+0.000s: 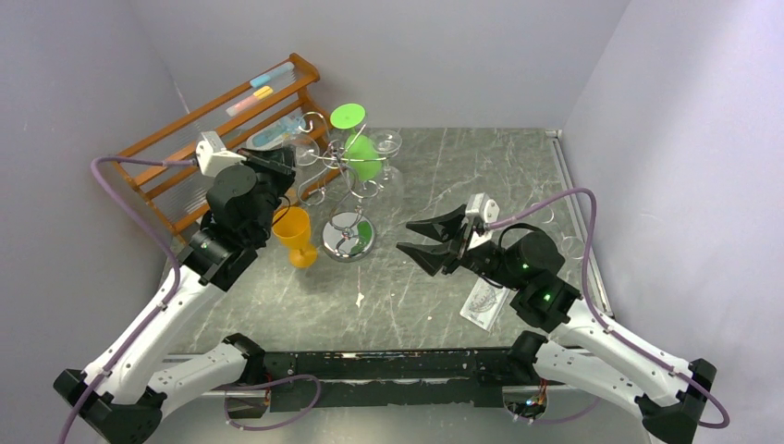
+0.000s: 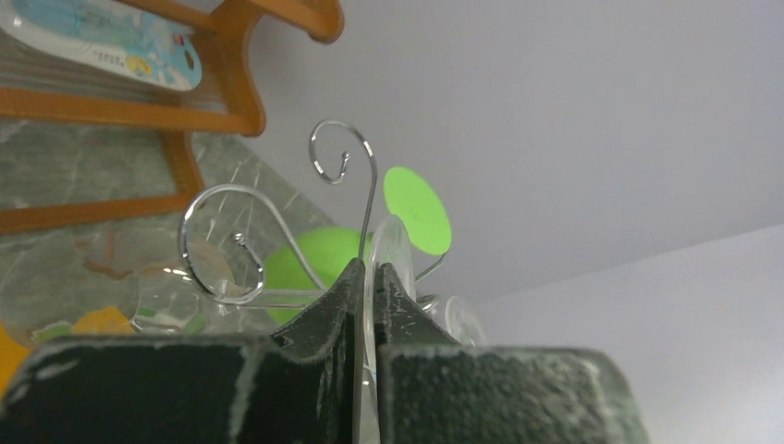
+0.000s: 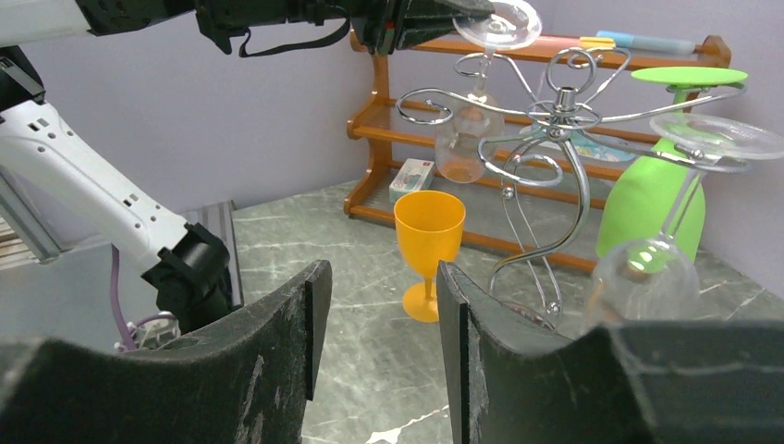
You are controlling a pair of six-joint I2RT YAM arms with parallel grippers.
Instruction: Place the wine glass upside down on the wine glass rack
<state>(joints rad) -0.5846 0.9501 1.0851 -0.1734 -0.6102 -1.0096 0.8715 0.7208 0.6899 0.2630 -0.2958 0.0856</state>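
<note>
Left claw (image 2: 370,273) pinched tight on the wine glass (image 3: 460,143) foot. Glass inverted, bowl down, at the 9 o'clock arm of the wine glass rack (image 1: 349,236). Can't tell if the stem is seated. Right claw (image 1: 405,237) gaping, empty, at rack's 3 o'clock above tabletop (image 1: 481,176).

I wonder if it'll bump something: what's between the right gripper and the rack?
Nothing: just bare table between the right gripper and the rack. The top view shows it.

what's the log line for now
left jaws: shut on clear wine glass foot, inverted at silver wire rack | right jaws: open, empty
</note>
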